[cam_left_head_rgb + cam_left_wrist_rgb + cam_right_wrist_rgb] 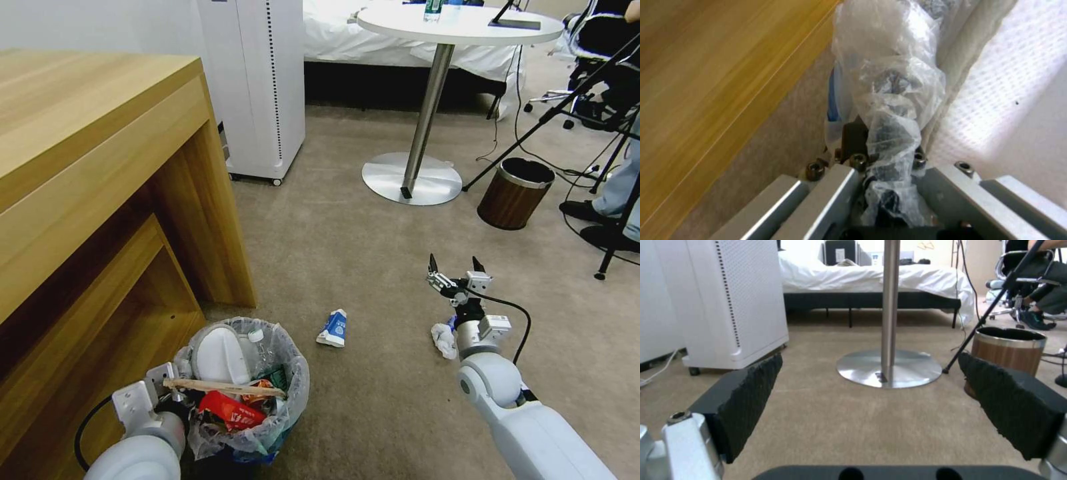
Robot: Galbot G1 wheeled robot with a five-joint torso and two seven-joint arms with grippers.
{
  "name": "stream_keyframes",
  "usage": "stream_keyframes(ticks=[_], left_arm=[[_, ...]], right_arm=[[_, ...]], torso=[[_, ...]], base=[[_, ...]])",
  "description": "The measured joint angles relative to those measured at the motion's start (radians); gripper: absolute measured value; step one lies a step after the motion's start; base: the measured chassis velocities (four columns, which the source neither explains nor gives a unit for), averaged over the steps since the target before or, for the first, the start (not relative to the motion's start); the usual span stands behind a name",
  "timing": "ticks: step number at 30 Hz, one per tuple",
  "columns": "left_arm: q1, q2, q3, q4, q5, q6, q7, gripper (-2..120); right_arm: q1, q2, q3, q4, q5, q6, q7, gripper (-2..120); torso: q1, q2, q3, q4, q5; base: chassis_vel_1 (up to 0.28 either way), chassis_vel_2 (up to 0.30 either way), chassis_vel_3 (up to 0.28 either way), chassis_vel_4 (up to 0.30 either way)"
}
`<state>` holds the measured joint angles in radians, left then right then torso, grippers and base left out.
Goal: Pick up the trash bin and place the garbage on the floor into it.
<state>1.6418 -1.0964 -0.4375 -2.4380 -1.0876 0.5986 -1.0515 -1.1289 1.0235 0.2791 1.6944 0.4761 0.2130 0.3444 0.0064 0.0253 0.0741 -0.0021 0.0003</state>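
The trash bin [248, 393], lined with crinkled clear plastic, stands on the beige floor [373, 253] by the desk's corner. It holds a white slipper [219, 357], red wrappers [230, 410], a clear bottle and a wooden stick [223, 387]. My left gripper [175, 393] is shut on its near-left rim; the left wrist view shows the bagged rim [891, 110] pinched in the left gripper [889, 166]. A blue-white carton [333, 328] lies on the carpet. Crumpled white paper [442, 339] lies beside my right wrist. My right gripper [457, 270] [876, 386] hovers open and holds nothing.
A wooden desk [100, 167] fills the left. A white appliance [260, 87] stands behind it. Ahead are a round table's metal base [411, 178], a brown wood-look bin [515, 193], tripod legs [533, 127] and a person's shoes [587, 212]. Open carpet lies between carton and table base.
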Motion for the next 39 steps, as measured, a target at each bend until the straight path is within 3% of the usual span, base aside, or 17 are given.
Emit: stream_keyframes(ticks=[14,20,26,28,34,37,39], left_arm=[[0.048,-0.023,0.0,-0.006,0.068,0.001,0.03,0],[0.069,-0.041,0.003,-0.006,0.096,0.007,0.04,0],[0.078,-0.058,0.009,-0.005,0.122,0.009,0.046,0],[0.082,-0.074,0.018,0.0,0.146,0.012,0.056,0],[0.091,-0.084,0.024,0.002,0.166,0.017,0.069,0],[0.092,-0.089,0.023,0.002,0.17,0.018,0.069,0],[0.092,-0.09,0.023,0.003,0.171,0.018,0.07,0]], right_arm=[[0.008,-0.006,-0.009,-0.011,-0.029,0.041,0.014,100],[0.015,-0.031,-0.026,0.019,-0.069,-0.018,0.126,100],[0.008,-0.058,-0.035,0.024,-0.101,-0.036,0.127,100],[0.008,-0.067,-0.021,0.004,-0.125,-0.032,0.074,100],[0.004,-0.107,-0.037,0.01,-0.134,-0.167,0.111,100],[0.003,-0.139,-0.078,0.055,-0.08,-0.315,0.198,100],[0.008,-0.149,-0.091,0.064,-0.061,-0.332,0.201,100]], torso=[[0.0,0.0,0.0,0.0001,0.0],[0.0,0.0,0.0,0.0,-0.0003],[0.0,0.0,0.0,-0.0002,-0.0002],[0.0,0.0,0.0,-0.0001,-0.0002],[0.0,0.0,0.0,-0.0001,-0.0001],[0.0,0.0,0.0,-0.0002,-0.0002],[0.0,0.0,0.0,-0.0002,-0.0002]], base=[[-0.233,0.236,0.22,-0.217],[-0.019,0.016,0.02,-0.035],[0.02,-0.019,-0.012,0.013],[0.0,0.0,0.0,0.0],[0.0,0.0,0.0,0.0],[0.0,0.0,0.0,0.0],[0.0,0.0,0.0,0.0]])
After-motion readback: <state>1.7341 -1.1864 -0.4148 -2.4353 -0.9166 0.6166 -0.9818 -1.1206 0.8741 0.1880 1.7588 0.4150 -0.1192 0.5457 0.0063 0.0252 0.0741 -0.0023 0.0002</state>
